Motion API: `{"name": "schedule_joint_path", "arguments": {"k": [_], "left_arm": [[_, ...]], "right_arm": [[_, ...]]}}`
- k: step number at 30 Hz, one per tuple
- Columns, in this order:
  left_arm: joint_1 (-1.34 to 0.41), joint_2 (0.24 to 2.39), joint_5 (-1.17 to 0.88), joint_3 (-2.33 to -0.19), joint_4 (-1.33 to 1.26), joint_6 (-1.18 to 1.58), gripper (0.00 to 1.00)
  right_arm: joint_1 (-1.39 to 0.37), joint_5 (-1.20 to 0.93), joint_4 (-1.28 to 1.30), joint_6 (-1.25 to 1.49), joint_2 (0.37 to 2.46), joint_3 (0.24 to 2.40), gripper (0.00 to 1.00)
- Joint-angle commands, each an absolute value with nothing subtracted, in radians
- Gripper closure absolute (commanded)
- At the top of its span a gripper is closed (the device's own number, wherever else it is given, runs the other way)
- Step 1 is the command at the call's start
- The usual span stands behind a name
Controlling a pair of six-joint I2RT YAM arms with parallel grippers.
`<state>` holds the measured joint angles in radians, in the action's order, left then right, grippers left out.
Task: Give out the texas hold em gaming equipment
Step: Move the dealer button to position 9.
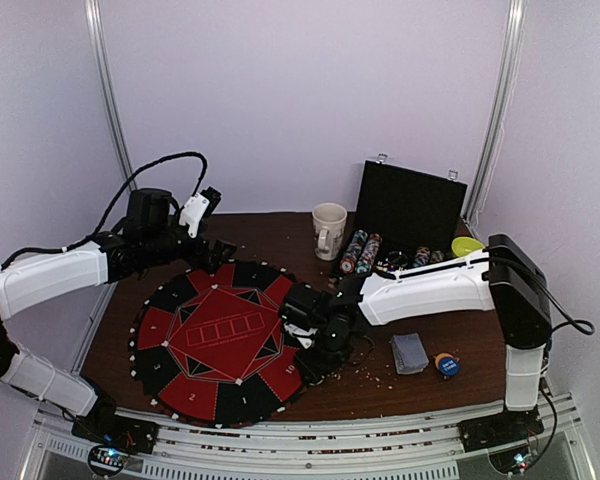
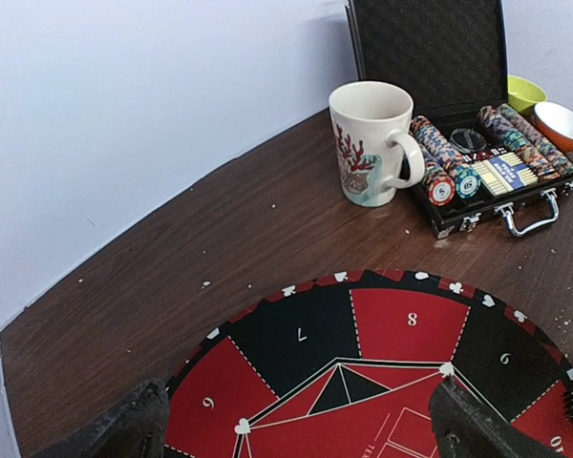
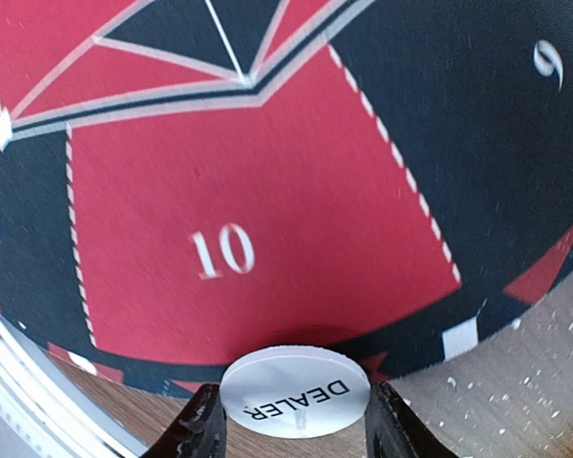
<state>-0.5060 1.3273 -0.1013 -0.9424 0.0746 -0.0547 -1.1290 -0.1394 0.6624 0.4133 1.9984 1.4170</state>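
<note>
My right gripper is shut on a white round DEALER button, held flat just above the near rim of the red and black poker mat, beside its red section marked 10. From above, that gripper hangs at the mat's right edge. A grey-blue deck of cards and a blue and orange disc lie on the table to its right. Striped poker chips fill the open black case. My left gripper is open over the mat's sections 6 and 7, holding nothing.
A cream mug stands left of the case. A yellow-green bowl and an orange bowl sit behind the case at the right. White walls close off the back and sides of the brown table. Small white crumbs dot the wood.
</note>
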Motion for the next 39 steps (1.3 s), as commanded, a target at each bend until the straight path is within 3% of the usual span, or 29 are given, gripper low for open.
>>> {"name": "schedule_joint_path", "arguments": {"k": [1, 16, 39], "left_arm": [[-0.510, 1.305, -0.082, -0.932, 0.019, -0.070, 0.02], [-0.510, 1.294, -0.044, -0.928, 0.015, -0.080, 0.02], [-0.509, 1.293, -0.023, -0.914, 0.003, -0.095, 0.02]], "right_arm": [[-1.117, -0.114, 0.668, 0.391, 2.026, 1.468, 0.63], [-1.097, -0.034, 0.713, 0.393, 2.143, 1.642, 0.63], [-1.045, 0.062, 0.700, 0.453, 2.146, 1.648, 0.64]]}}
